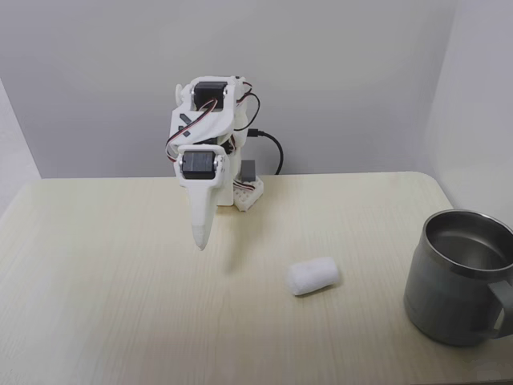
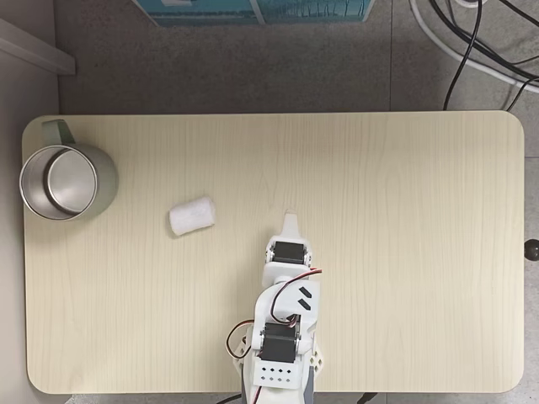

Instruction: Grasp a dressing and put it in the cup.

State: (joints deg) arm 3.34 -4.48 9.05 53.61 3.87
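Observation:
The dressing (image 1: 311, 276) (image 2: 191, 216) is a small white fuzzy roll lying on its side on the pale wood table (image 1: 120, 321) (image 2: 404, 210). The cup (image 1: 449, 297) (image 2: 103, 181), a grey steel mug with a handle, stands upright and empty at the table's right edge in a fixed view and at the top left in the view from above. My gripper (image 1: 200, 241) (image 2: 290, 220) hangs tip-down above the table with its white fingers pressed together, holding nothing. It is well apart from the dressing, to the roll's left in one fixed view and to its right in the other.
The arm's base (image 1: 248, 192) (image 2: 278, 370) sits at one long edge of the table, with a black cable (image 1: 272, 148) running from it. Grey walls close in behind and beside the table. Cables (image 2: 472, 42) and a blue box (image 2: 253, 8) lie on the floor beyond the far edge.

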